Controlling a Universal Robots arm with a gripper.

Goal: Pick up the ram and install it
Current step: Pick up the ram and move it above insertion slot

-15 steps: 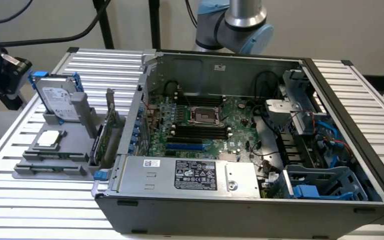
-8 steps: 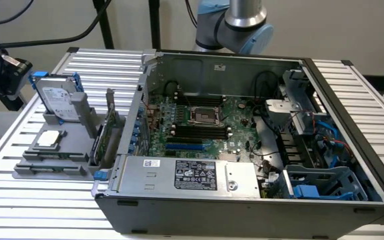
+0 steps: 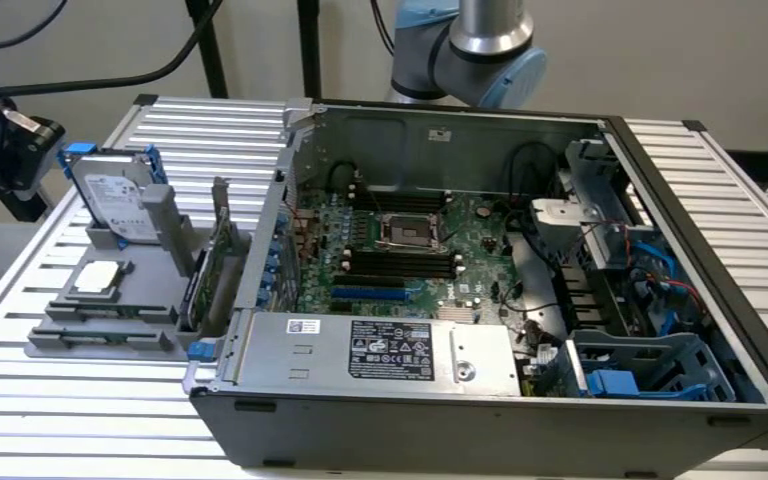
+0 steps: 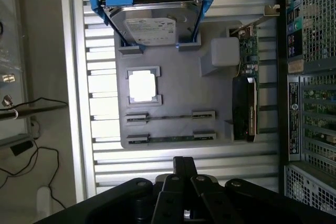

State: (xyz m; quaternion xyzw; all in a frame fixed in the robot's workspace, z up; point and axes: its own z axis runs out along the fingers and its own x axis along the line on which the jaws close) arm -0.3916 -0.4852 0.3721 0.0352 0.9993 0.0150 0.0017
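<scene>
The arm point(image 3: 491, 45) is cut off by the exterior view's upper edge. The gripper point(image 4: 185, 162) runs off the wrist picture's edge, leaving just its pressed-together tips and dark knuckles. The ram point(image 4: 170, 139) sits edge-on in the gray tray point(image 4: 173, 90), so only a thin green rim shows and its chips are hidden. Whether the neighbouring slot point(image 4: 170, 115) holds a stick cannot be told. Glare whites out the square chip point(image 4: 142, 86). The hard drive point(image 4: 152, 24) label is too small to read. The computer case point(image 3: 491, 430) is clipped by the exterior view's lower edge.
</scene>
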